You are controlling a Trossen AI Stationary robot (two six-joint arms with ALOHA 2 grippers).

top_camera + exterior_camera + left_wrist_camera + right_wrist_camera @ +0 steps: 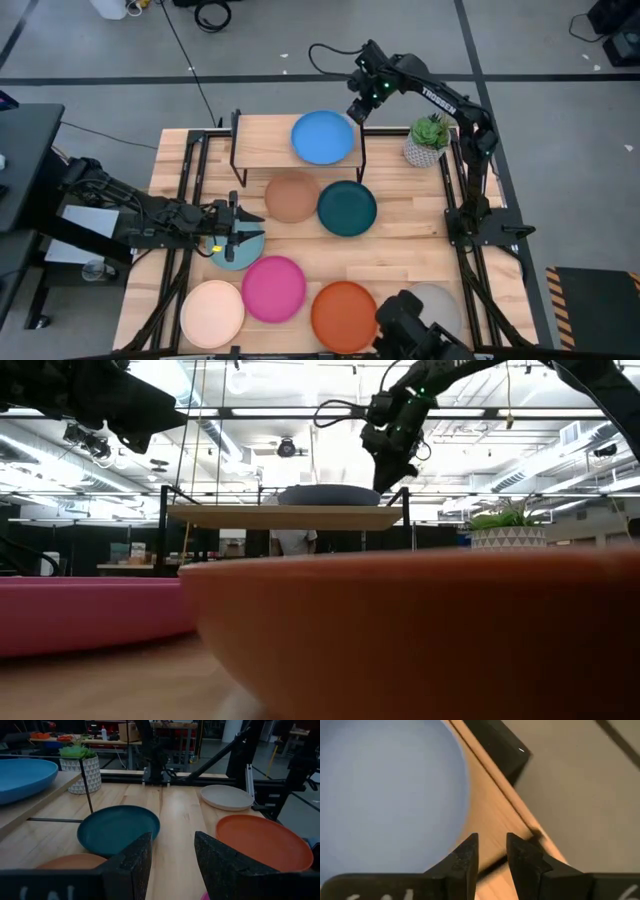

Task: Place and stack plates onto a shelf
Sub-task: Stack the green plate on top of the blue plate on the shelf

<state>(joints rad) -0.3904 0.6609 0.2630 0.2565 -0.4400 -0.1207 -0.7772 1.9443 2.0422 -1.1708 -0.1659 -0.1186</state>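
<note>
Orange plate [420, 630] nearest. Right gripper [357, 110], fingers released, above shelf [265, 140]; lift straight off the blue plate [323, 137]. Left gripper [240, 222] fingers parted.

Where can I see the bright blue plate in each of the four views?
High: blue plate on the shelf's right half.
Low: dark disc on the shelf top, centre.
Left wrist: at left edge.
Right wrist: fills upper left.
Shared landmark: the shelf.

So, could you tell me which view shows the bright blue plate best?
The high view: the whole bright blue plate lies on the shelf. The low view shows it edge-on, both wrist views only part.
</note>
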